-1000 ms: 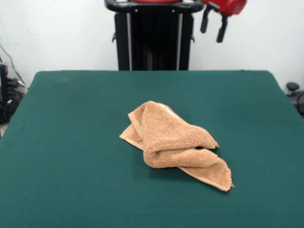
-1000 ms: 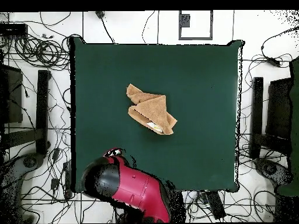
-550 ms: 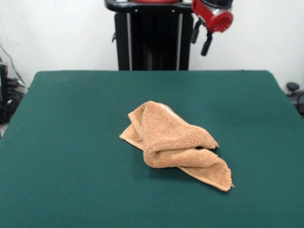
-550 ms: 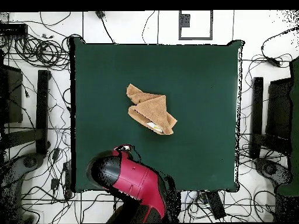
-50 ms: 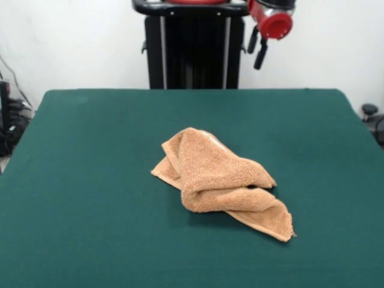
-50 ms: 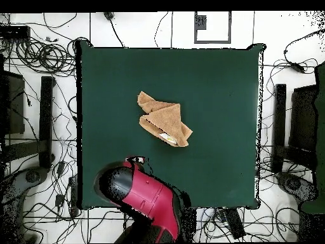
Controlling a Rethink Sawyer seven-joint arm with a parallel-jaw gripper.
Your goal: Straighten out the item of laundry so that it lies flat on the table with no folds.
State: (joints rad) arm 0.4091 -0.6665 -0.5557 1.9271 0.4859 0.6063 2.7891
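Observation:
The item of laundry, a tan-orange towel, lies crumpled and folded over itself near the middle of the green table. One flat corner sticks out toward the front right. From overhead the towel forms a rough triangle with a white label showing at its lower edge. My gripper hangs high over the far edge of the table, well clear of the towel, its two dark fingers apart and empty. Overhead, the gripper pokes out from under the red arm at the table's bottom-left edge.
The black pedestal stands behind the table's far edge. Cables and black stands surround the table on the floor, with more equipment on the right side.
The gripper has swung left and dropped slightly in the front view, coming over the table's far edge. The towel has not moved.

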